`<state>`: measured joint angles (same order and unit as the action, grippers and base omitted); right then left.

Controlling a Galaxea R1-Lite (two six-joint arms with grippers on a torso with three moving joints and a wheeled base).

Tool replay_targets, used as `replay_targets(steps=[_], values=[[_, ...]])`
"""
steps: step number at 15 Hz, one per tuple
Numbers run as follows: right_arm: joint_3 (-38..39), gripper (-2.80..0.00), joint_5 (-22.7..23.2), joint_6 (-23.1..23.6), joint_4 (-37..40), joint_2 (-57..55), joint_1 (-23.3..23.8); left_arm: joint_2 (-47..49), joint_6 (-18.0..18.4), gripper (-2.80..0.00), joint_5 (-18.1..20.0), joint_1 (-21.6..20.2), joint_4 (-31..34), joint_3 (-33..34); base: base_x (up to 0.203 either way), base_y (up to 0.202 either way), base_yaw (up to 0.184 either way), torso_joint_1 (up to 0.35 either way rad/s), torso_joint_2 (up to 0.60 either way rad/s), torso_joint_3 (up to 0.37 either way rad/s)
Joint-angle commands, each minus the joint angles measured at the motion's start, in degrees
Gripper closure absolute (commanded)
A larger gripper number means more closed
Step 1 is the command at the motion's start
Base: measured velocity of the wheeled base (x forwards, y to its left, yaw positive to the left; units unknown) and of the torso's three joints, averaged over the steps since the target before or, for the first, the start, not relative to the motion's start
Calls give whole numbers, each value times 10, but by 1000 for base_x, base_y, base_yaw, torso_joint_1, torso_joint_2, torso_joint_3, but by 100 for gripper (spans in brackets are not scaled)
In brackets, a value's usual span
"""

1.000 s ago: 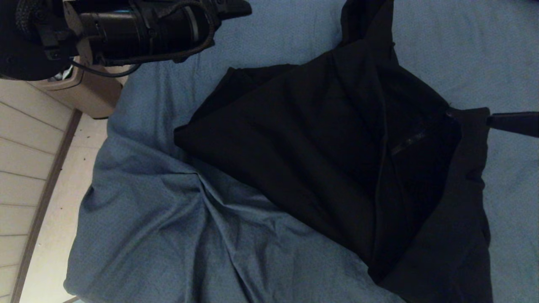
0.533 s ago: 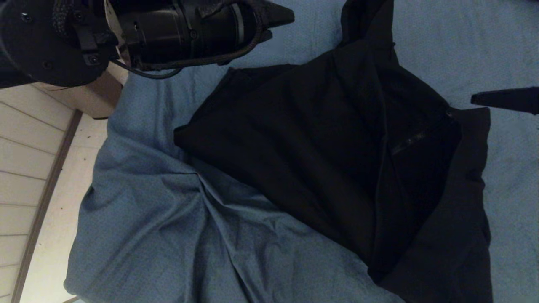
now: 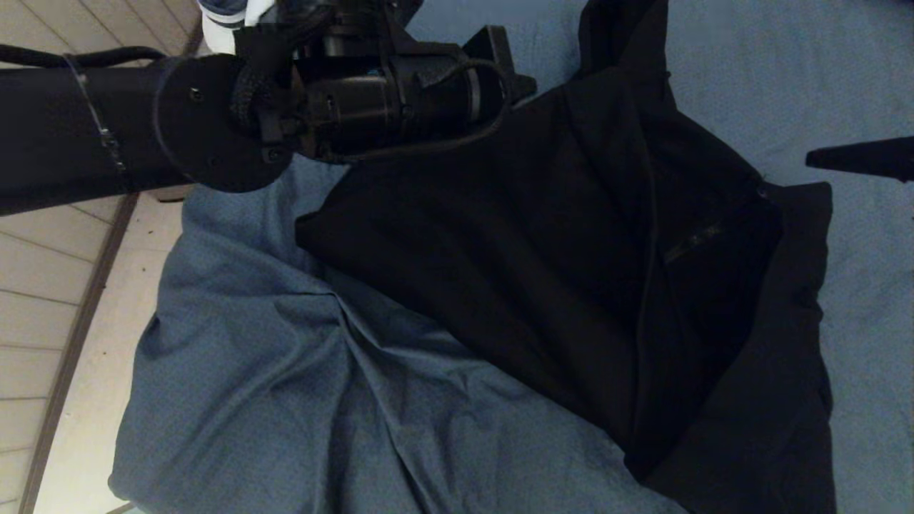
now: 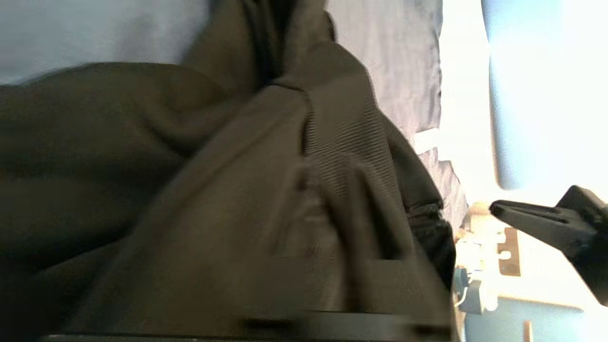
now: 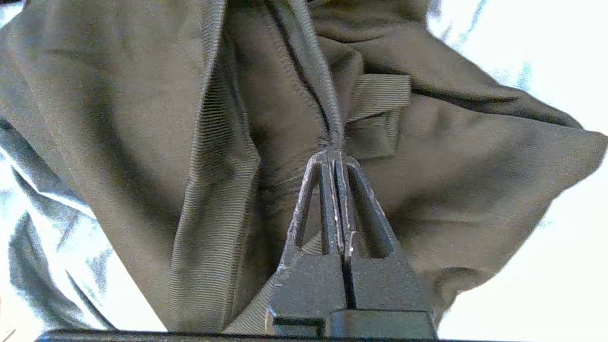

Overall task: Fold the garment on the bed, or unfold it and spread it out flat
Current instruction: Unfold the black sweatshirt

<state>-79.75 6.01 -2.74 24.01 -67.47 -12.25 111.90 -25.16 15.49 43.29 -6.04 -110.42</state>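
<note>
black garment (image 3: 571, 250) on bed (image 3: 285, 385)

Left arm (image 3: 214, 121): black cylindrical housing; round flange studded with small screws.
Cabling: black cable looped beside the flange; thin band wrapped around the sleeve.
Right gripper (image 5: 335, 164): black ribbed triangular fingers.

I see the garment (image 5: 142, 95) as matt black knit cloth with ribbed bands, the bed (image 3: 285, 400) in soft creased blue-grey fabric, the right pincer (image 5: 336, 164) matt plastic
</note>
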Motion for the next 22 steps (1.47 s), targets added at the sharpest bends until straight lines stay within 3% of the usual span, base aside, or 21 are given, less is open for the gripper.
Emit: replay_targets(steps=[1,4,7,10,13,15,22], values=[[-9,0,1,0,5,-1,2,23,0,-280,0,7,-19,-2,0,0,0,0,0,0],[-10,0,1,0,5,-8,2,23,5,-280,3,7,-24,-2,0,0,0,0,0,0],[-4,0,4,0,3,-2,0,46,57,-280,-3,7,-57,-3,0,0,0,0,0,0],[6,0,5,0,0,2,1,64,71,-280,-16,7,-80,-3,0,0,0,0,0,0],[9,0,18,0,0,2,0,75,109,-280,-61,3,-126,-3,0,0,0,0,0,0],[15,0,23,-1,-1,2,1,76,134,-280,-70,1,-140,-3,0,0,0,0,0,0],[32,0,35,0,-2,10,1,95,155,-280,-76,12,-141,0,0,0,0,0,0,0]])
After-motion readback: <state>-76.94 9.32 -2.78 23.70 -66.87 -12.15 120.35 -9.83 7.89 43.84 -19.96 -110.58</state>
